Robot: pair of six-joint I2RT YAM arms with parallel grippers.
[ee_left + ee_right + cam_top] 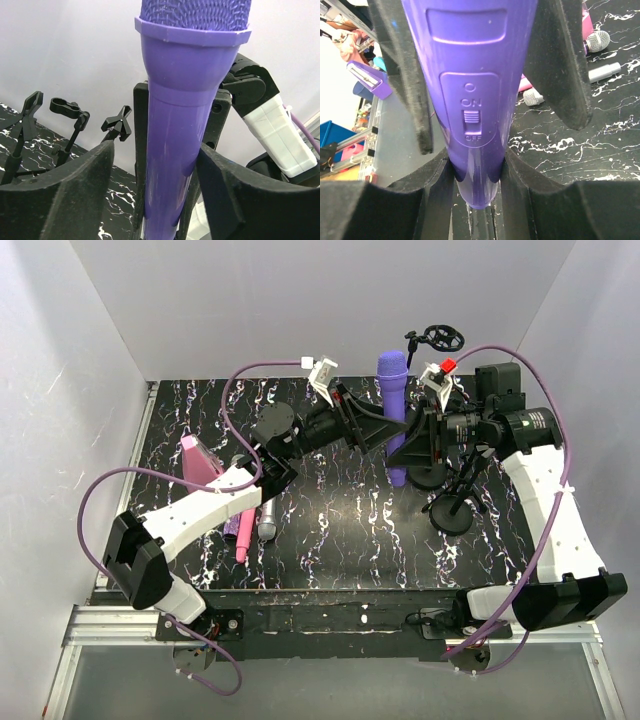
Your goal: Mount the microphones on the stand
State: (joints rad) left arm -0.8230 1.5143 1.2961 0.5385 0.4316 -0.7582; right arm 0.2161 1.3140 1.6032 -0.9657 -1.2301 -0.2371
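- Purple plastic stick microphone (170, 150): smooth, glossy barrel; woven mesh head.
- Black finger pads (380, 210): matt, faintly fuzzy.
- Black marble-patterned tabletop (350, 530): smooth, white-veined.

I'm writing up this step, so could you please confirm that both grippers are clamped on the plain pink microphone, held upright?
Not quite: the microphone is plain purple, not pink, as the left wrist view shows close up. Only the right gripper clamps it, the left gripper is still closing around it, and it is upright.
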